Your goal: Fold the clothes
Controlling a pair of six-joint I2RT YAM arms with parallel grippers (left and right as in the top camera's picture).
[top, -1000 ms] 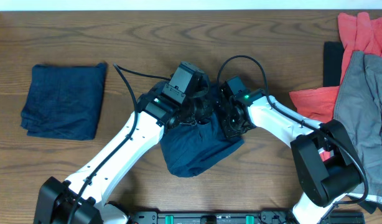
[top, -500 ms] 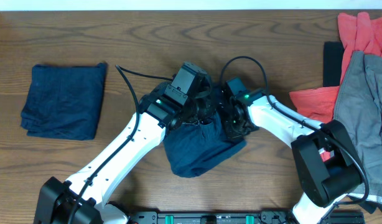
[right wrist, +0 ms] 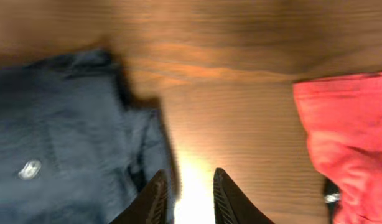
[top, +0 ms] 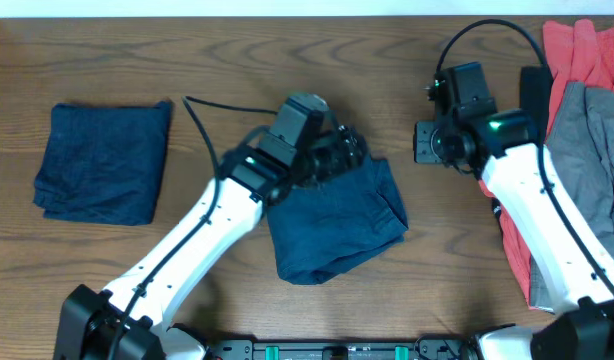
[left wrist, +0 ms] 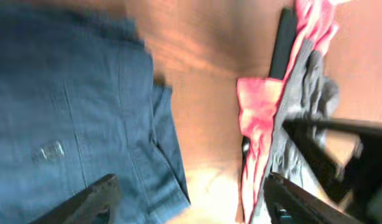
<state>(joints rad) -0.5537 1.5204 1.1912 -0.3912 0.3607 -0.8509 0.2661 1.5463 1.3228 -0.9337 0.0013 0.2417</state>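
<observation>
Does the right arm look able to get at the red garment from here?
Probably yes. The right gripper hangs open and empty above the table, and the red garment lies beside it, near edge exposed, nothing between. The grey garment overlaps it only farther back.

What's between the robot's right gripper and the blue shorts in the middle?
Just bare wooden table; the overhead view shows nothing lying between the right gripper and the blue shorts.

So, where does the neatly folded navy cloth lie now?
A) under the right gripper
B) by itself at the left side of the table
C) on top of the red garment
B: the folded navy cloth lies by itself on the table at the left, apart from the red garment.
</observation>
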